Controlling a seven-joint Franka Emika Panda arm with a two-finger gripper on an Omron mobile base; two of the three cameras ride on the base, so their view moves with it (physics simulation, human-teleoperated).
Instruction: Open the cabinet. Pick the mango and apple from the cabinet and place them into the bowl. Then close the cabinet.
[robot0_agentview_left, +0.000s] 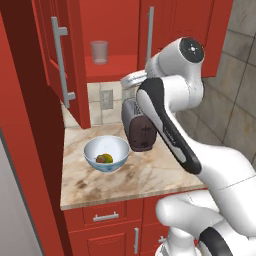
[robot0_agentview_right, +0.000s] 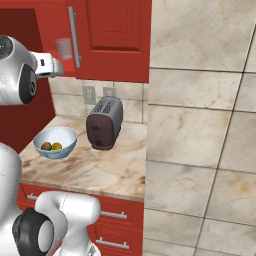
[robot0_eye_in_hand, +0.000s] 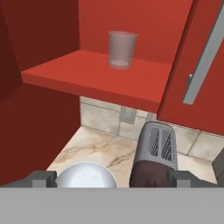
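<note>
Gaping tool (robot0_eye_in_hand: 111, 178), seemingly empty-handed

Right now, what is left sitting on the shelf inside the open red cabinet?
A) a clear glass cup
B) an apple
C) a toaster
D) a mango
A: a clear glass cup stands alone on the red shelf of the cabinet, while the mango and the apple lie together in the bowl on the counter beside the toaster.
</note>
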